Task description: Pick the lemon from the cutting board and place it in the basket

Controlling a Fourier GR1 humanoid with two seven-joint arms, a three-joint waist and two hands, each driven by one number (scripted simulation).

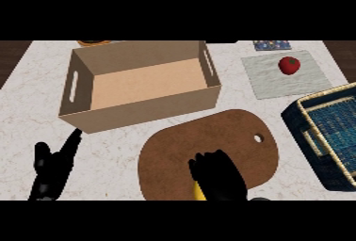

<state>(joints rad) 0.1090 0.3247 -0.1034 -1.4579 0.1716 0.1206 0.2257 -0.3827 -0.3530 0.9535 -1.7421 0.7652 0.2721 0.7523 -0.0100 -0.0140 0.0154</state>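
Curling downward over the cutting board (208, 150), the right hand (217, 175) has its fingers bent and close together, and a small strip of yellow shows at its lower left edge, which I judge to be the lemon (199, 192). Most of the fruit is hidden under the palm, so its long axis cannot be read; it seems to lie directly below the hand, on the lower part of the board, with the fingers closed around it. The left hand (52, 172) rests at the lower left of the view, open, fingers pointing up toward the cardboard box (139, 110), and it is well apart from the board. The basket (327, 136), dark blue with a pale woven rim, stands to the right of the board, near its edge, so the right hand is clearly the nearer one for the carrying. The coming move, in my judgement, is a lift and then a travel to the right and a little away from the robot. Further back, a red fruit (289, 65) lies on a grey cloth (268, 80).
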